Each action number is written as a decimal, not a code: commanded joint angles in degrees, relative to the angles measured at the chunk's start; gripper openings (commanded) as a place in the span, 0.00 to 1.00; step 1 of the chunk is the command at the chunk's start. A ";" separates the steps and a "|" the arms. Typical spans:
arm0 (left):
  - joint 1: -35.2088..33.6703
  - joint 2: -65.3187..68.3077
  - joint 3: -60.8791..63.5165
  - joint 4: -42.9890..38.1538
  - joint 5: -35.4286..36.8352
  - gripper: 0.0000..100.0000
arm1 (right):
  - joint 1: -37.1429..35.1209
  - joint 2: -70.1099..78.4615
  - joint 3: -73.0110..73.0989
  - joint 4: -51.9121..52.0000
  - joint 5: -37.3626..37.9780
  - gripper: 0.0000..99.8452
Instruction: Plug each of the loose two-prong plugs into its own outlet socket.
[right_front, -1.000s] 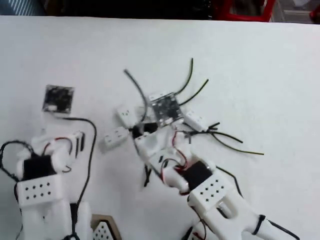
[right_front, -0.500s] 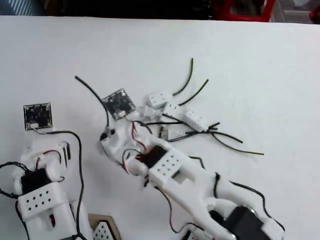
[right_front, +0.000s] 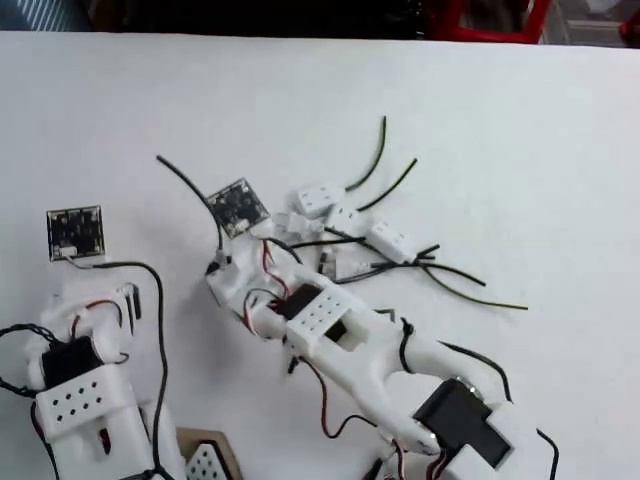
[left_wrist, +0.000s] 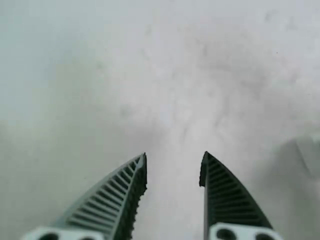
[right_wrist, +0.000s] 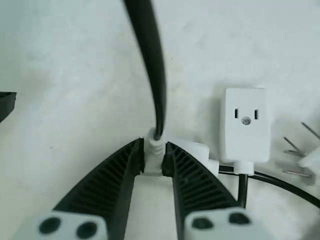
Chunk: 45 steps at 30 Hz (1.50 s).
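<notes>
The right end effector (right_wrist: 153, 145) pinches a white two-prong plug (right_wrist: 152, 159) at its cord end, where a black cord (right_wrist: 150, 60) leaves it. Seen from above, this pair sits at mid-worktop, just left of a cluster of white sockets (right_front: 345, 222). Just beside the held plug lies an outlet socket (right_wrist: 244, 125), face up. Its two slots hold nothing. Another plug's bare prongs (right_wrist: 295, 152) lie next to it.

The left end effector (left_wrist: 174, 156) is spread wide over bare worktop (left_wrist: 160, 75), at the near left.

To seat the plug well, the prongs likely need turning to line up with the slots, followed by a straight push. The socket looks loose and may slide, so the free arm could brace it.
</notes>
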 joint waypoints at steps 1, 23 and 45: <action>-0.31 -1.27 -0.18 -1.14 -0.44 0.18 | 0.31 -0.31 -2.29 -1.36 0.35 0.02; -0.31 -1.27 -0.09 -1.14 -0.44 0.18 | -0.75 7.25 -5.01 -1.80 -1.67 0.02; -0.31 -1.27 0.00 -1.14 -0.44 0.18 | -3.12 7.43 -4.57 9.54 0.53 0.02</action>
